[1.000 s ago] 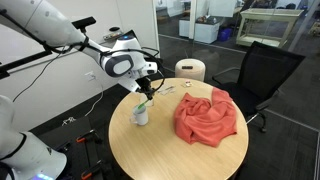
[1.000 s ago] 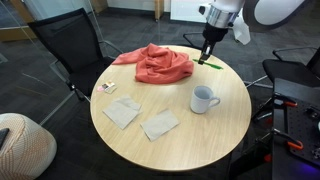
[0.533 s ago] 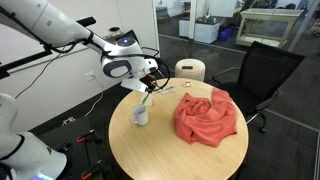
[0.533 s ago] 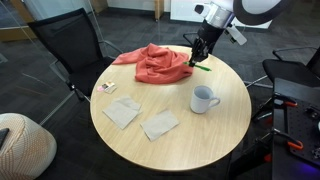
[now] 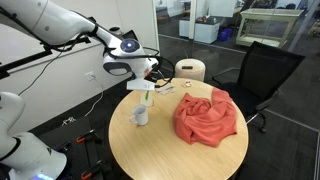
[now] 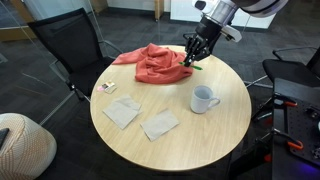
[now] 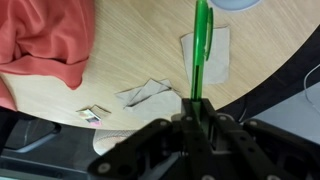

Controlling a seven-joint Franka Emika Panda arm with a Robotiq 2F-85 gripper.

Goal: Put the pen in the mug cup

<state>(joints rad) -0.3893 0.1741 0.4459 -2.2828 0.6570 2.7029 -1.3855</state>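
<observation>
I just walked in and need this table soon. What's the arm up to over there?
The robot arm's gripper is shut on the green pen and holds it in the air above the round table. The white mug stands upright on the table, and the pen is not yet in it. A red-orange cloth lies bunched close by, and a few paper pieces lie elsewhere on the table.

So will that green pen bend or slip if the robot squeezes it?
Probably won't bend: the thin bright-green pen looks straight, held partway along by the fingers. Smooth and round, so it might slip, or roll if dropped.
</observation>
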